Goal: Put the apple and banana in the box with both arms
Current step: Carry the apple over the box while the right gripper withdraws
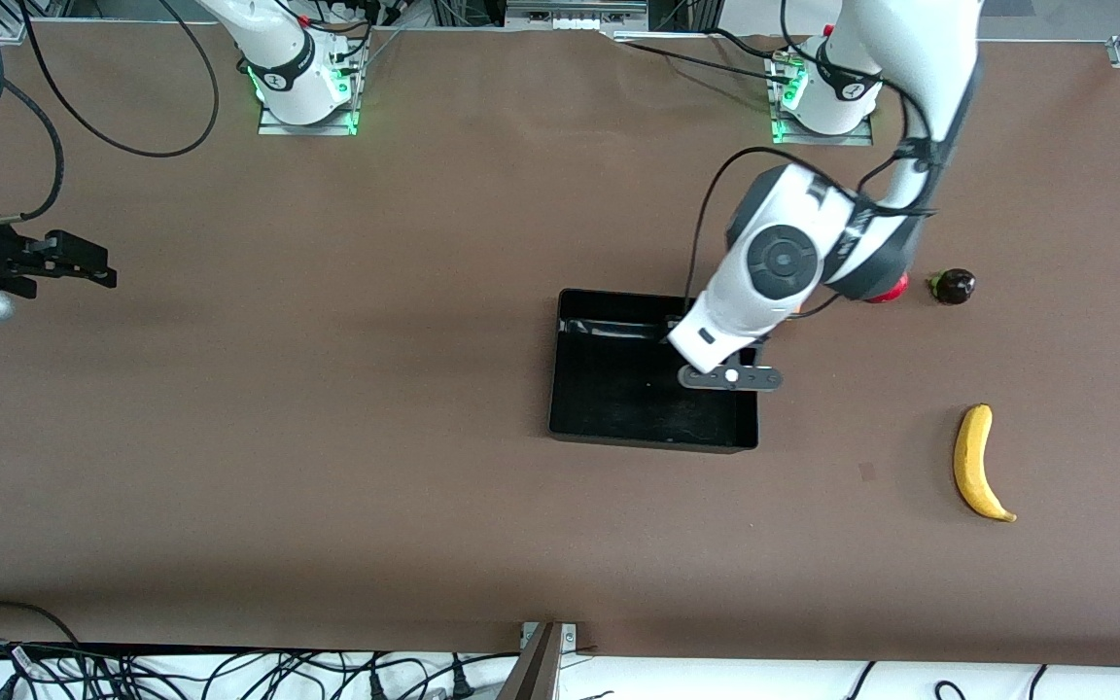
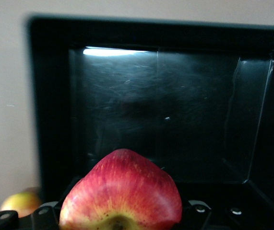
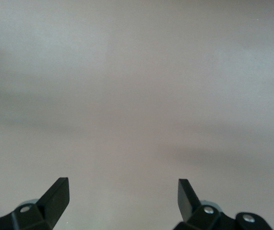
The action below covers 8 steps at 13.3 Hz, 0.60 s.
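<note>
Fingers: your left gripper (image 2: pixel 120 225) grips the apple (image 2: pixel 121 191) over the box (image 1: pixel 579 428); release next. Right gripper (image 3: pixel 122 194) gapes wide, waiting; banana (image 1: pixel 978 465) untouched.

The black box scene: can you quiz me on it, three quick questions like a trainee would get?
1. True or false: the banana already lies in the box.
2. What does the left gripper hold? A) apple B) banana C) nothing
3. Fill in: the right gripper, waiting over bare table, has its fingers ____.

Key: 1 false, it lies on the table toward the left arm's end. 2 A, the apple, over the box. 3 open.
</note>
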Available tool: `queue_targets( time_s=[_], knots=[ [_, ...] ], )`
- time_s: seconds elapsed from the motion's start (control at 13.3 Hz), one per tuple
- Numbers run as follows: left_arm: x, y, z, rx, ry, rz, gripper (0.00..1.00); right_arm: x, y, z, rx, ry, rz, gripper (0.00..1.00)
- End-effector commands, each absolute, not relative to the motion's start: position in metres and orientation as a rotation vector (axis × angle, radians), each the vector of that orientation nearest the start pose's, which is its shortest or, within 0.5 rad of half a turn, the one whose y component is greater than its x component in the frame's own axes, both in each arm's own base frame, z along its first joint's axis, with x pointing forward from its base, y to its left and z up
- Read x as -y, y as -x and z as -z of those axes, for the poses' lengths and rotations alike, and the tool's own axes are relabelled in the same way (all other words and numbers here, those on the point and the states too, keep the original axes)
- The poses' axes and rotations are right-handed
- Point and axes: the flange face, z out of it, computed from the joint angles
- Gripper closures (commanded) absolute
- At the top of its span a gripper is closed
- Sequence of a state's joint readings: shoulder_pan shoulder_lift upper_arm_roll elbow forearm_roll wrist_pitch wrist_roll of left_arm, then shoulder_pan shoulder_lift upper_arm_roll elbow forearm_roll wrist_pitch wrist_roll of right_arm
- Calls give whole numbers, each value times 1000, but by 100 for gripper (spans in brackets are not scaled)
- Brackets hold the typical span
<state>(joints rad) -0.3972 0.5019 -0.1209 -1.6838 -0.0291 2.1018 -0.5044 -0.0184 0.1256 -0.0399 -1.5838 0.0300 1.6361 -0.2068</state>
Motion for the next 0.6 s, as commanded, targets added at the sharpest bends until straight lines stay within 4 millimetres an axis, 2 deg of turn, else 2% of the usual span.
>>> queue_targets(
  time_s=[0.0,0.23,0.38,0.53],
  knots=[
    [357,-571,-266,79,3178,-146,100,19,-571,-566,279,3105,-56,0],
    [380,-560,-237,158,3171,-112,100,35,-560,-581,240,3106,-105,0],
    [402,-542,-210,130,3134,-106,100,35,-560,-591,238,3101,-133,0],
    [406,-537,-187,137,3113,-92,100,29,-559,-592,268,3133,-145,0]
  ],
)
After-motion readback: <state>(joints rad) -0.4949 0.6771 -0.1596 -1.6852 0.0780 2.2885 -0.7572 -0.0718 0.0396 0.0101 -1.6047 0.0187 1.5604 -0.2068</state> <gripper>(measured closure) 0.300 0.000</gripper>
